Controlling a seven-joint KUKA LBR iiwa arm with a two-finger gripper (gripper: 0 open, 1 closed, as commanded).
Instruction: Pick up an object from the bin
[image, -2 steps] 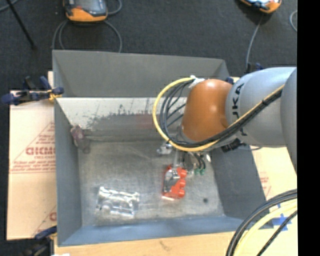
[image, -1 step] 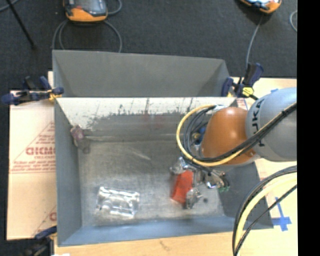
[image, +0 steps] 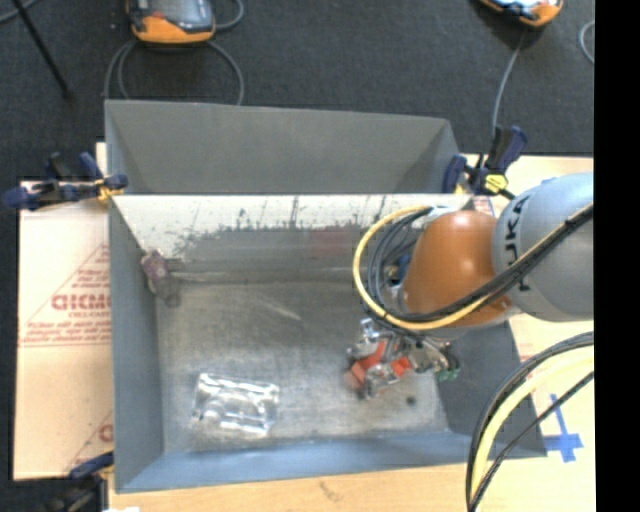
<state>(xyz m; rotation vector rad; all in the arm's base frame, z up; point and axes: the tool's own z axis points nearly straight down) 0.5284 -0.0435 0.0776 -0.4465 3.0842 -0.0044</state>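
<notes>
You're looking down into a grey metal bin (image: 135, 330) with slanted walls; its far wall is scuffed and streaked with dark specks, and its floor is dull and lightly scratched. The arm (image: 545, 255) comes in from the right, its smooth orange cover (image: 450, 275) rounded like a shell and ringed by looped black and yellow cables (image: 372, 262).

Below the cover, the jaws sit low over the right part of the floor, among a tight cluster of metal and red pieces. You cannot tell how far they are open. You also cannot tell whether the red bits belong to the wrist or are something caught there, as the cover and cables hide the upper part.

A clear plastic packet (image: 237, 405), crinkled and glossy, lies flat on the floor towards the front left, well apart from the jaws. A small mauve-grey lump (image: 155, 268) rests in the far left corner, where floor meets wall; its shape is hard to make out.
</notes>
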